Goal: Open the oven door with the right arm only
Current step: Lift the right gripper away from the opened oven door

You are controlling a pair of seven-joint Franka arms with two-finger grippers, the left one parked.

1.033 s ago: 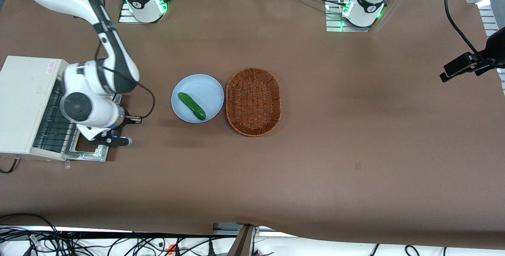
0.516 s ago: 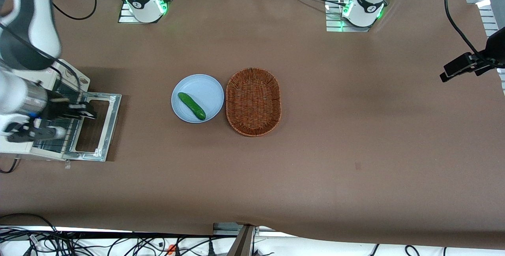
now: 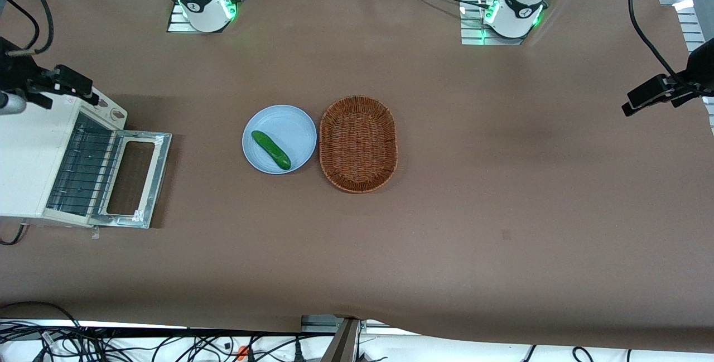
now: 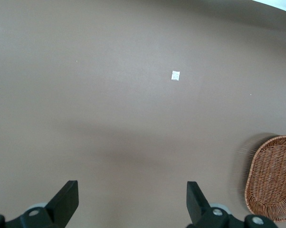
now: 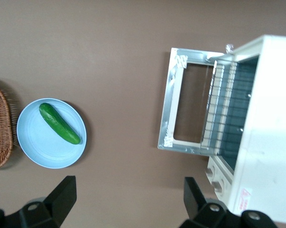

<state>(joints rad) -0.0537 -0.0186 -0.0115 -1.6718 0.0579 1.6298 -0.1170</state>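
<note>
Now the toaster oven (image 3: pixel 30 155) sits at my working end of the table (image 3: pixel 446 239), its oven door (image 3: pixel 136 179) folded flat onto the cloth, rack exposed. I judge the opening done; what remains is only to lift clear. My gripper (image 5: pixel 126 202) hangs high above, fingers (image 5: pixel 62 192) spread apart, holding nothing. Bare brown cloth separates the door's edge from the blue plate (image 3: pixel 293 128) with its cucumber (image 3: pixel 271 150).
</note>
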